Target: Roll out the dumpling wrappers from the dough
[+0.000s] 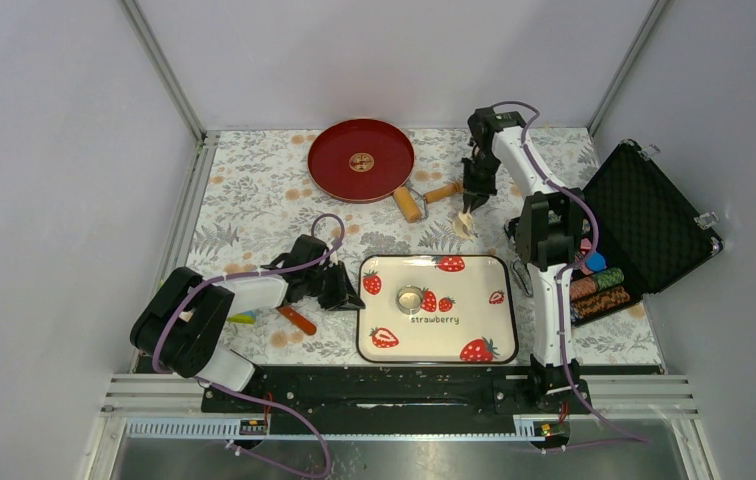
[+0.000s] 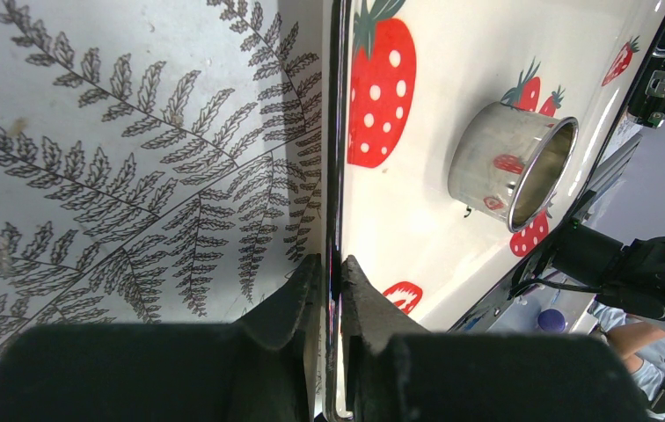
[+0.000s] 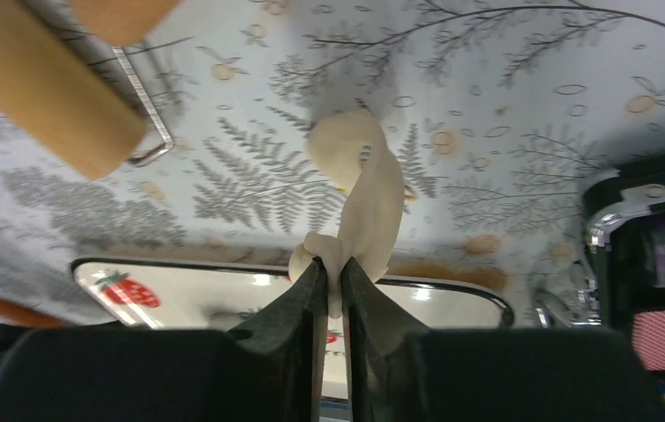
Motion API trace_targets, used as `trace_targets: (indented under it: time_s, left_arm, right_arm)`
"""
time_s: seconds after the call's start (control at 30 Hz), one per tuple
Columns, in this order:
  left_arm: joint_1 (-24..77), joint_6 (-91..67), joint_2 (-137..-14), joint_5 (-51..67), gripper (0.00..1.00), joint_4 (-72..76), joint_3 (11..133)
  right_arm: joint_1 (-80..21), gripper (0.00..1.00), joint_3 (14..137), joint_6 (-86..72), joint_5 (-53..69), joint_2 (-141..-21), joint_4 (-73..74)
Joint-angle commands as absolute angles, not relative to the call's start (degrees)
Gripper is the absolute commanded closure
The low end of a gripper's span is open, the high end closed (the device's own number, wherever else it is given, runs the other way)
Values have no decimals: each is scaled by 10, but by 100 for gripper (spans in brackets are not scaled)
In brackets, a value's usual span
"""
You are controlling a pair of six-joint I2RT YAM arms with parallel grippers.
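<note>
Cream-coloured dough piece [image 1: 464, 224] hangs from the right pincer [image 1: 470, 208] a little right of the middle of the table in the overhead view, just right of the rolling pin [image 1: 411, 204]. The left pincer [image 1: 346, 290] sits at the left edge of the strawberry tray [image 1: 474, 290]. Left wrist view: the left pincer [image 2: 333, 272] is clamped on the tray's rim, with the metal ring [image 2: 514, 163] standing apart on the tray. Right wrist view: the right pincer [image 3: 333, 277] is closed on one end of the dough piece [image 3: 371, 193], which stretches thin beyond the tips towards the cloth; judged risk is tearing or sticking to the pads, since soft dough sags under its own weight.
</note>
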State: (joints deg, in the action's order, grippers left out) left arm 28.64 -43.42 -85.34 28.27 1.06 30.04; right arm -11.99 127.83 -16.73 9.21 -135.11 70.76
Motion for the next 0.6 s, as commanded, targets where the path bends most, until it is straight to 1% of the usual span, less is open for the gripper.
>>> trace_targets:
  time_s: [0.0,0.23,0.3,0.37,0.57]
  left_arm:
    - [294,-424,-868,241,100,-13,297]
    - [294,-425,-868,241,100,-13,295]
    - [294,-425,-868,241,100,-13,296]
    - [293,-424,-868,241,100,-12,296]
    - [294,-425,-867,241,100,-13,296]
  right_arm:
    - [-117,76,1271,-146,4,-1355,729]
    - [-118,58,1253,-153,-55,-1348,730]
    - [-118,50,1253,-150,-78,-1343,736]
    - [-118,43,1252,-149,-100,-1335,741]
    - [-122,34,1235,-149,-110,-1275,740]
